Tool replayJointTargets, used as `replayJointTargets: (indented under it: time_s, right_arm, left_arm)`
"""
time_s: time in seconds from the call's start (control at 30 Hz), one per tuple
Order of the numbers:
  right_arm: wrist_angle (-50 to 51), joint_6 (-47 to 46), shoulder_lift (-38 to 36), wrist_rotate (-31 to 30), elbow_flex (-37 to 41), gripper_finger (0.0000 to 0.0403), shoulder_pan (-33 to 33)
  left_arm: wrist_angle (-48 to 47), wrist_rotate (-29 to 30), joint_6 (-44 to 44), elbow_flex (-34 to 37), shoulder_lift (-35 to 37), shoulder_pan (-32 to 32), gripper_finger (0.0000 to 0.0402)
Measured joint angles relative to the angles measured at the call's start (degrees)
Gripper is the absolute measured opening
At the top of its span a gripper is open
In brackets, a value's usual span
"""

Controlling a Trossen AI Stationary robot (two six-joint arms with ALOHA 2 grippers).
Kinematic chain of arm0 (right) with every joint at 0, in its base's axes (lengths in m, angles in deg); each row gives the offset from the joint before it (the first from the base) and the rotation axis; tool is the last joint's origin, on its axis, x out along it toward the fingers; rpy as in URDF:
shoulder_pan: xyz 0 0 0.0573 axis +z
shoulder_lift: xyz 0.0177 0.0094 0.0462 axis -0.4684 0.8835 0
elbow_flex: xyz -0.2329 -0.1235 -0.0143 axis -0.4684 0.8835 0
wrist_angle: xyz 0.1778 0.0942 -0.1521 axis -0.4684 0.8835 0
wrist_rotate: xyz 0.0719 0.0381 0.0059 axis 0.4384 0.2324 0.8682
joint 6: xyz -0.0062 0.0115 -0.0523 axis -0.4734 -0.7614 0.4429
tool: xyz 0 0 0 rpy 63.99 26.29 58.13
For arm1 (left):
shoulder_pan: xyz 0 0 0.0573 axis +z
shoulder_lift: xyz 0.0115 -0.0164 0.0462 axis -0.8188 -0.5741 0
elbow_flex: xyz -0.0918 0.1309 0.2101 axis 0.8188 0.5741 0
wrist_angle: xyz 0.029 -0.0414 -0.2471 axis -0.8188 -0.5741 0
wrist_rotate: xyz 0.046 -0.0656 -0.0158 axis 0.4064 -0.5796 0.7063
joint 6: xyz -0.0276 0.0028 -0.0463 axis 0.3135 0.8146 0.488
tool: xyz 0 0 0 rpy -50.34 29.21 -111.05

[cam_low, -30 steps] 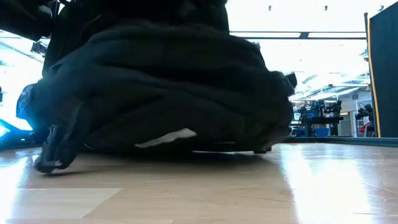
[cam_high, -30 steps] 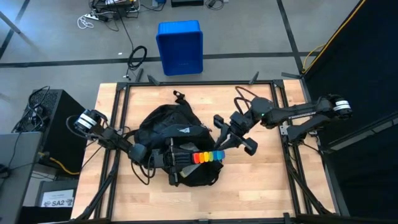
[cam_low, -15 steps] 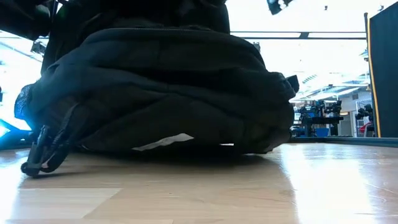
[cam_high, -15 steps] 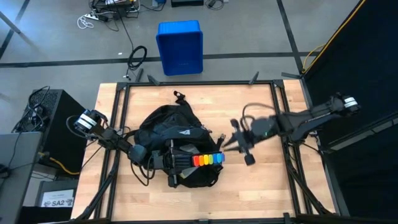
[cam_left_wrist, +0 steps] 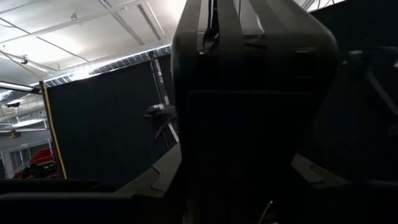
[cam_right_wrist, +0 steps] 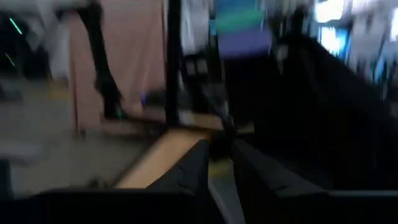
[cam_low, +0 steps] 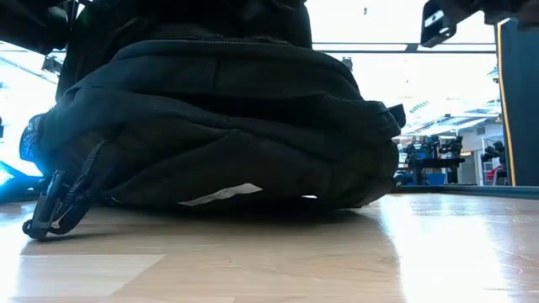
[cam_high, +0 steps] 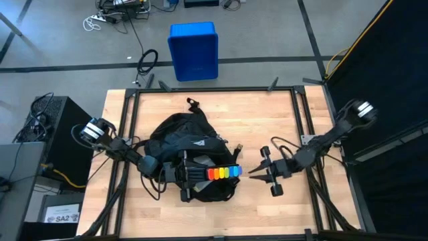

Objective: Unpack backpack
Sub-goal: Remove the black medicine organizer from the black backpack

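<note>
The black backpack (cam_high: pixel 180 144) lies on the wooden table left of centre, and in the low view it fills the picture as a wide dark mound (cam_low: pixel 219 126). My left gripper (cam_high: pixel 194 174) reaches from the table's left well above the backpack's near right part. A rainbow-striped thing (cam_high: pixel 224 173) shows at its tip. A broad dark thing (cam_left_wrist: pixel 249 124) blocks the left wrist view. My right gripper (cam_high: pixel 253 173) hangs over bare wood just right of the backpack. It is slightly open, points toward the backpack, and has nothing visible between its fingers (cam_right_wrist: pixel 205 168).
A blue bin (cam_high: pixel 194 50) stands on the floor beyond the table's far edge. Dark frame rails (cam_high: pixel 127 134) run along the table's sides. Bare wood (cam_high: pixel 281 120) lies right of the backpack and along the near edge. A strap end (cam_low: pixel 50 215) trails from the backpack onto the table.
My right gripper has swung away from the backpack's right side toward the table's near edge and down, turning as it went. It now sits well above the wood. The backpack has sagged a little, and its strap end now rests lower on the table.
</note>
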Motion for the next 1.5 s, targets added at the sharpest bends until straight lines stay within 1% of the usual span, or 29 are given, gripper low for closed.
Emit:
replayJointTargets:
  time_s: [0.07, 0.13, 0.27, 0.37, 0.47, 0.6, 0.67, 0.77, 0.87, 0.93, 1.2, 1.37, 1.5]
  right_arm:
    - [-11.61, 1.87, 5.90, 0.24, 2.12, 0.0065, -0.39]
    - [-16.91, 2.09, 11.76, 0.25, 1.89, 0.0080, -1.40]
    - [-16.67, 2.68, 20.61, 0.95, -4.44, 0.0122, -4.28]
    - [-16.56, 8.16, 25.62, 0.76, -9.71, 0.0158, -5.82]
    - [-16.55, 13.99, 27.68, -1.18, -13.17, 0.0192, -6.60]
    - [-16.60, 17.98, 27.11, -2.65, -14.22, 0.0232, -6.41]
    - [-16.64, 18.74, 26.30, -2.48, -14.59, 0.0247, -6.34]
    - [-16.74, 19.19, 26.09, 0.00, -15.87, 0.0259, -6.34]
    - [-16.62, 15.95, 26.11, 4.25, -17.93, 0.0259, -6.87]
    - [-16.61, 13.73, 26.11, 6.78, -19.03, 0.0252, -7.78]
    - [-14.63, 6.75, 26.11, 14.86, -23.56, 0.0198, -12.86]
    - [-13.91, 4.79, 26.07, 16.30, -25.05, 0.0156, -14.88]
    - [-13.62, 4.84, 26.07, 16.16, -25.02, 0.0155, -14.91]
  left_arm:
    - [0.00, -0.31, 0.05, -0.37, 0.00, 0.00, 0.0137]
    - [0.00, -0.64, 0.08, -0.81, 0.00, 0.00, 0.0137]
    - [0.09, -0.89, 0.10, -0.96, 0.00, 0.00, 0.0137]
    - [0.07, -1.06, 0.80, -0.96, 0.00, 0.00, 0.0137]
    - [0.09, -1.07, 1.28, -0.96, 0.00, 0.00, 0.0137]
    - [0.07, -1.02, 1.30, -0.96, 0.00, 0.00, 0.0137]
    - [0.07, -1.00, 1.32, -0.96, 0.00, 0.00, 0.0137]
    - [0.14, -1.00, 1.57, -0.98, 0.00, 0.04, 0.0137]
    - [0.31, -1.75, 2.47, -1.07, -0.02, -0.02, 0.0137]
    - [0.20, -1.73, 2.93, -1.11, -0.02, -0.01, 0.0137]
    - [0.06, -0.43, 3.44, -1.11, -0.03, 0.15, 0.0137]
    - [0.48, 1.36, 3.40, -1.11, 0.09, 0.13, 0.0137]
    - [0.32, 1.36, 3.40, -1.11, 0.09, 0.11, 0.0137]
